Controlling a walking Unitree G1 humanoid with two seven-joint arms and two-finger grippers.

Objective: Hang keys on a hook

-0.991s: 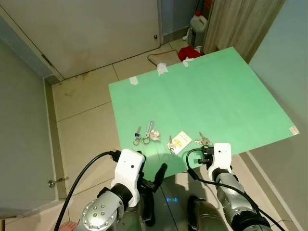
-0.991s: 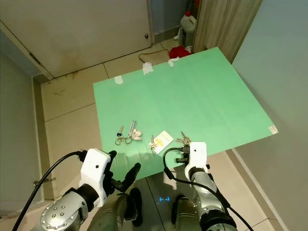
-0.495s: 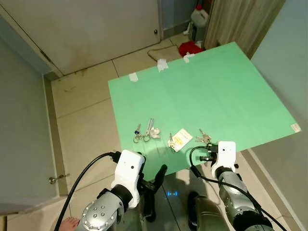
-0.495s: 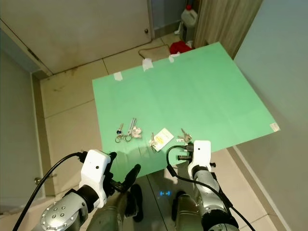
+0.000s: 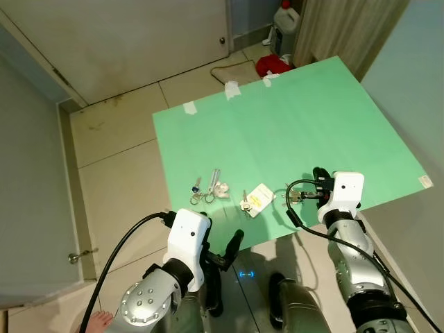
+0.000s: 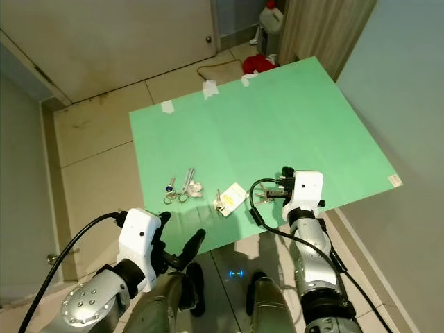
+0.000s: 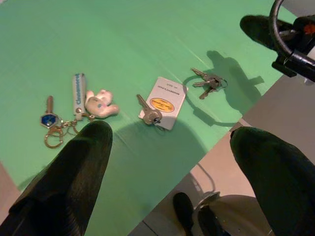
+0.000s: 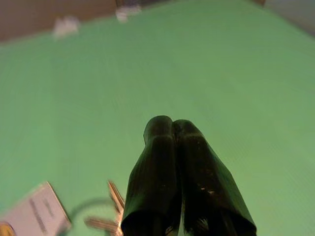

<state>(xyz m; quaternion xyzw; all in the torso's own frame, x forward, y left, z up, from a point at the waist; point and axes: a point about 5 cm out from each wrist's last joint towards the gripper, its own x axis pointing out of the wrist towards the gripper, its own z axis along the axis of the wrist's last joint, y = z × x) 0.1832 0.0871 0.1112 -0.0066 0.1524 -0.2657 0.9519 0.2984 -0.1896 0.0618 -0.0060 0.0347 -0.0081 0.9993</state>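
Green mat (image 5: 291, 118) on table: plain keys (image 7: 207, 82) near its front edge, beneath right gripper (image 8: 174, 129), fingers pressed together, empty. Left gripper (image 7: 172, 162) spread, hovering. Risk: unopened fingers push keys instead of grasping.

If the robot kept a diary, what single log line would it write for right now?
stage: reaching | right gripper: shut, empty, above small keys | left gripper: open, idle, raised | three key sets on green mat | nothing hung

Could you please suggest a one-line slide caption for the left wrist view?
Open left gripper above the green mat, facing three key sets: charm keychain, tagged key, plain keys.
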